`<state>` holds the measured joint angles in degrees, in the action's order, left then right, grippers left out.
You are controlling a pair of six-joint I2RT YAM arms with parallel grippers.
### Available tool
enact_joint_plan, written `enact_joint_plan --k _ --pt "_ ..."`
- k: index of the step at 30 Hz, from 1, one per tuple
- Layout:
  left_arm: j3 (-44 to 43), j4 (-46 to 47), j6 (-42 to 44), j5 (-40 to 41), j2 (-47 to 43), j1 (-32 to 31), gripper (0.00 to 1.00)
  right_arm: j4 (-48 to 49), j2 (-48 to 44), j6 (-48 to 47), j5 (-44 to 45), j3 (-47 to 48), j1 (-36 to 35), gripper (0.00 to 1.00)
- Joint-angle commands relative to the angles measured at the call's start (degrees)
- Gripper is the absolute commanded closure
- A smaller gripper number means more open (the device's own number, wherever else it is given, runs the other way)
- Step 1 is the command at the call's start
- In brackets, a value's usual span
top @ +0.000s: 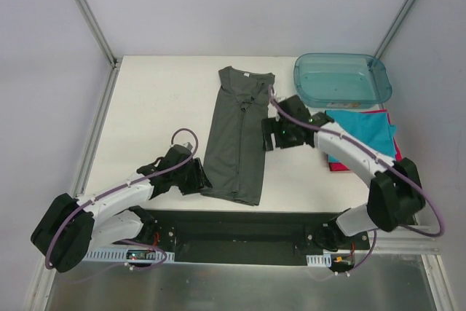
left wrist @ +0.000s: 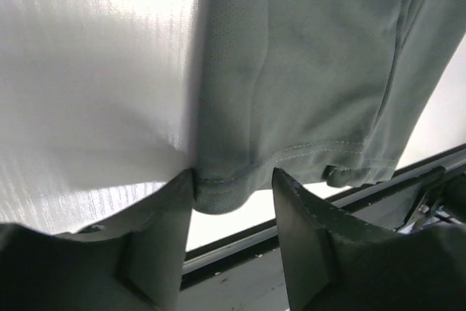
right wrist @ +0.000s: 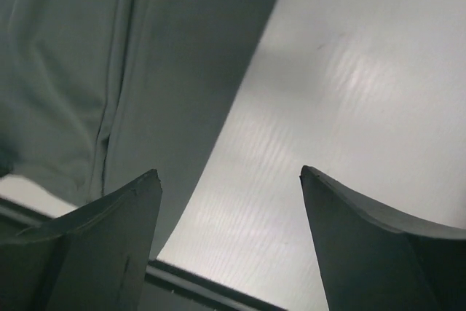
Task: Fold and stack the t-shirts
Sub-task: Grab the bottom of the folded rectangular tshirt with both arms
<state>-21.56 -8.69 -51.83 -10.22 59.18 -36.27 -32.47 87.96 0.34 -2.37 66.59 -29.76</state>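
Observation:
The dark grey t-shirt (top: 237, 136) lies folded lengthwise into a long strip in the middle of the table, neck at the far end. My left gripper (top: 200, 178) sits at its near left hem corner. In the left wrist view the jaws (left wrist: 233, 172) stand apart around that corner of the shirt (left wrist: 306, 71): the left finger touches the cloth, the right finger is clear of it. My right gripper (top: 268, 136) is at the strip's right edge, open (right wrist: 229, 171) over bare table, with the shirt (right wrist: 65, 71) beside its left finger. A folded teal t-shirt (top: 364, 129) lies on a red-pink one (top: 337, 167) at the right.
A translucent teal plastic tub (top: 342, 78) stands at the far right corner, just behind the folded pile. The table's near edge and a black rail (left wrist: 306, 216) run right below the shirt's hem. The white table surface (top: 160, 107) stretches left of the shirt.

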Motion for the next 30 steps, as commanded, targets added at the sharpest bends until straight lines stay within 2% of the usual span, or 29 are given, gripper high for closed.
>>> enact_joint_plan --k 1,3,7,11,20,24,27,30 --pt "1.6 -0.1 2.3 0.6 3.3 0.4 0.61 8.6 -6.9 6.7 -0.2 -11.3 -7.4 0.20" --pt "2.1 -0.2 2.0 1.0 3.6 0.4 0.70 9.5 -8.2 7.7 -0.8 -13.6 -10.2 0.20" --pt "3.7 -0.2 1.6 1.0 1.9 0.4 0.87 5.8 -9.7 8.2 5.1 -14.0 -15.3 0.20" --pt "4.6 -0.5 0.9 1.3 0.4 0.4 0.94 3.8 -9.7 3.6 3.3 -13.9 -22.1 0.20" --pt "4.7 -0.5 0.1 0.9 -0.2 0.4 1.00 3.5 -6.1 -4.1 1.8 -14.5 -37.9 0.24" --pt "4.6 -0.8 -0.2 1.3 -0.3 0.4 1.00 3.9 -1.7 -5.2 1.7 -13.3 -39.8 0.28" --pt "4.9 -0.8 -0.6 1.4 -0.6 0.4 1.00 3.2 1.5 -5.9 1.8 -12.1 -40.2 0.38" --pt "5.0 -0.8 -0.9 1.7 -1.0 0.4 1.00 2.3 3.6 -5.5 6.1 -11.6 -40.3 0.39"
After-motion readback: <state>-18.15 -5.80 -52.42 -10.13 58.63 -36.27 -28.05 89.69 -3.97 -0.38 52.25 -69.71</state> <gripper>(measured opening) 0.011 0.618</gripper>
